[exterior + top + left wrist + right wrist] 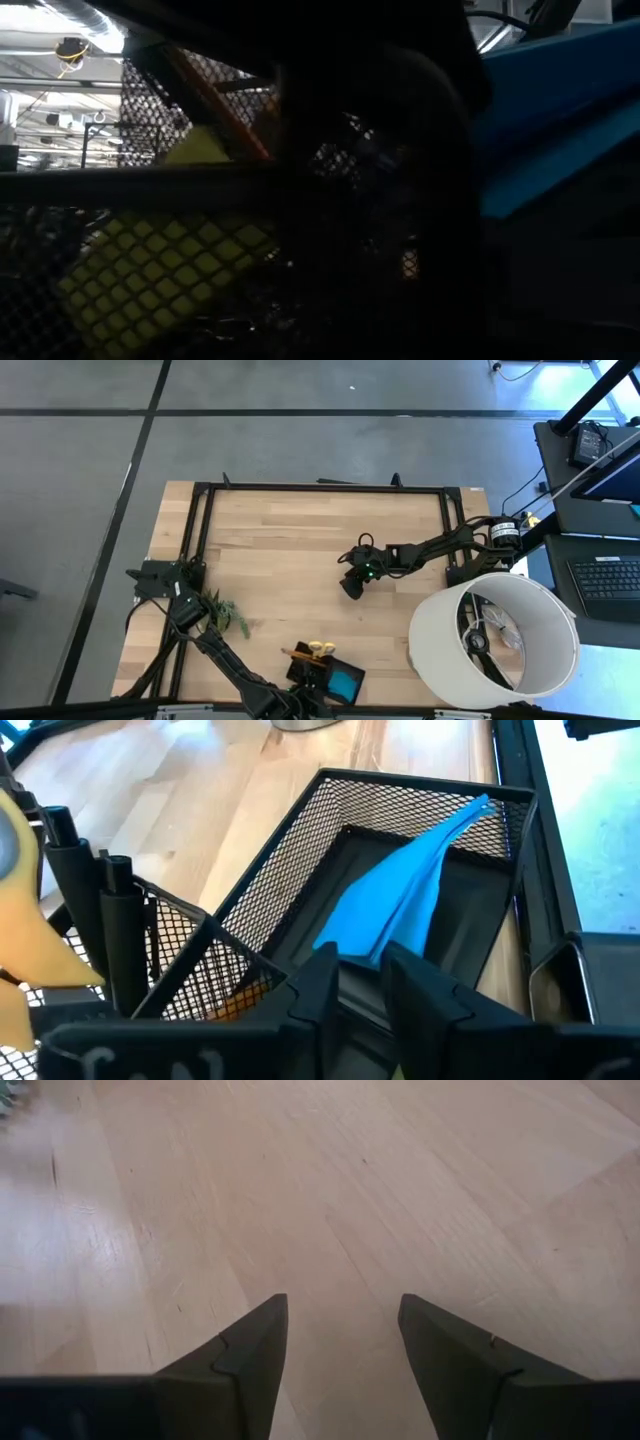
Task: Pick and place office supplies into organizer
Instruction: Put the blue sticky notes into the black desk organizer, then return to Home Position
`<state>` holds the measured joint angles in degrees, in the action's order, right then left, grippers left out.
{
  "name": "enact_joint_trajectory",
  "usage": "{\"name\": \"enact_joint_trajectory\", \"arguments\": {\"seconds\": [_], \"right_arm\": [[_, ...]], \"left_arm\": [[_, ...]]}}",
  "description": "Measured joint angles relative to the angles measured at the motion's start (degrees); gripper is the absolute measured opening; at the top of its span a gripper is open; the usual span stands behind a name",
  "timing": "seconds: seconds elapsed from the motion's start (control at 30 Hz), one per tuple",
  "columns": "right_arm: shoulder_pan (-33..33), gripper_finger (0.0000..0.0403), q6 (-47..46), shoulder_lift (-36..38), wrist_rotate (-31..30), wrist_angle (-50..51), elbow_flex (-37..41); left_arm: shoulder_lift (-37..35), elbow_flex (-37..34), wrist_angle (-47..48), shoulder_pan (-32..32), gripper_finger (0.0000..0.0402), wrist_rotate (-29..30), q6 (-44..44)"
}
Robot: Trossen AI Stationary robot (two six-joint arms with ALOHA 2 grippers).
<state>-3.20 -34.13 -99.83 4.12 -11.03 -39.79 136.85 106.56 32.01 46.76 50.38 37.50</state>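
Observation:
The organizer (312, 668), a black mesh tray (290, 870), stands at the table's near edge. In one compartment a blue note pad (400, 900) leans, its upper end against the far mesh wall. Yellow scissors (322, 649), an orange pencil (295, 654) and black pens (110, 930) stand in the compartments beside it. My left gripper (365, 985) hovers at the pad's lower end, fingers a little apart. My right gripper (343, 1320) hangs open over bare wood at mid-table (350, 588). My left gripper's fingers stand on either side of the note pad's lower corner (350, 952), coming slanting down from the near side. I cannot tell whether either finger touches it. The pad rests in the compartment, tilted up toward the mesh wall.
A large white lampshade (495, 635) stands at the near right corner. A small green plant (225, 615) lies left of the organizer. A black frame (320, 488) runs round the table top, with bare wood in the middle and far half.

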Motion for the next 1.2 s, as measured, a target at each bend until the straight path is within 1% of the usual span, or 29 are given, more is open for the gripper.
{"name": "enact_joint_trajectory", "arguments": {"seconds": [0.07,0.27,0.33,0.47,0.7,0.8,0.97,1.2], "right_arm": [[0.0,0.02,0.0,0.0,0.0,0.0,0.0],[0.0,0.02,-0.1,0.0,0.0,-0.2,0.0],[0.0,0.02,-0.1,0.0,0.0,-0.2,0.0],[0.0,0.02,-0.1,0.0,0.0,-0.2,0.0],[0.0,0.02,-0.1,0.0,0.0,-0.3,0.0],[0.0,0.02,-0.1,0.0,0.0,-0.3,0.0],[0.0,0.02,0.0,0.0,0.0,-0.3,0.0],[0.0,0.02,0.2,0.0,0.0,-0.3,0.0]], "left_arm": [[-0.4,-0.1,0.4,-0.1,0.0082,-0.5,-0.3],[-1.4,0.1,1.4,-1.3,0.0107,-6.2,-1.7],[-1.5,0.2,1.6,-1.8,0.0113,-7.2,-1.7],[-2.3,0.1,2.2,-2.6,0.0124,-8.9,-1.9],[-3.5,0.1,2.8,-4.5,0.0139,-14.9,-1.9],[-3.8,0.1,2.8,-5.0,0.0141,-16.6,-2.3],[-5.1,0.1,3.2,-5.3,0.0142,-18.5,-5.4],[-10.2,0.1,3.0,-4.7,0.0136,-18.0,-8.3]]}}
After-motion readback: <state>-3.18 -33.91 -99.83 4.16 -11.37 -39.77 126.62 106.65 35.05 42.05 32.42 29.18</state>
